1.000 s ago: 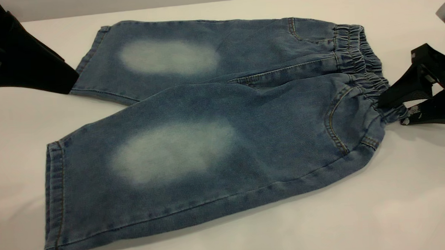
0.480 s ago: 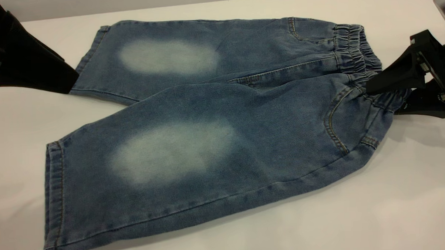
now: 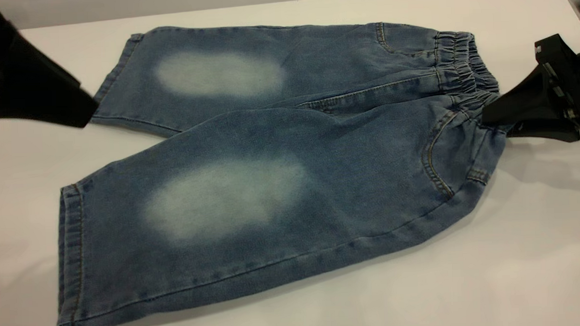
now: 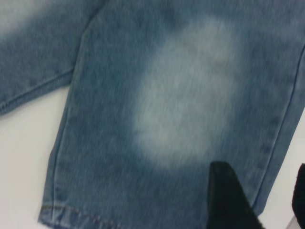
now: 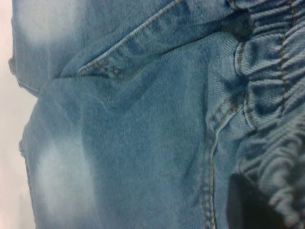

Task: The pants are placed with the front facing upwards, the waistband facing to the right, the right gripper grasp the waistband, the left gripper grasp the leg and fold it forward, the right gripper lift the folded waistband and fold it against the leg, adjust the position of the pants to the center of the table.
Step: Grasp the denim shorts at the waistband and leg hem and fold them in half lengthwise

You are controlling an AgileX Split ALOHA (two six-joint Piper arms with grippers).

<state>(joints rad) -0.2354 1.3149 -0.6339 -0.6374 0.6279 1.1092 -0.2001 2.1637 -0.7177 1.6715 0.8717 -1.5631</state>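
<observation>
Right gripper [image 3: 495, 119]: fingers pinched on the waistband [image 3: 465, 75] at its near end, right side of the scene; upper finger on top of the gathered denim, lower finger under it; fabric drawn up into a small bunch at the grip.
Right wrist view: ruched band [image 5: 276, 119] close against a dark finger [image 5: 248, 205]; tan-stitched pocket seam just beside.
Left gripper [image 3: 88, 109]: tip at far left, just beside the hem of the far leg; contact with cloth cannot tell.
Left fingers: two dark fingers in the wrist view, one [image 4: 228, 200] over a pant leg near its pale oval, the other at the frame edge; set apart, nothing seen between them.
Pants [image 3: 271, 173]: front up, spread flat, waistband to the right, legs to the left; near leg overlapping the far leg at the crotch; pale faded oval on each leg.
Near hem: near-left corner of the scene.
Far hem: far left, beside the left gripper.
Table [image 3: 468, 282]: pale, matte; pants across most of it, bare strip along the near and right sides.
</observation>
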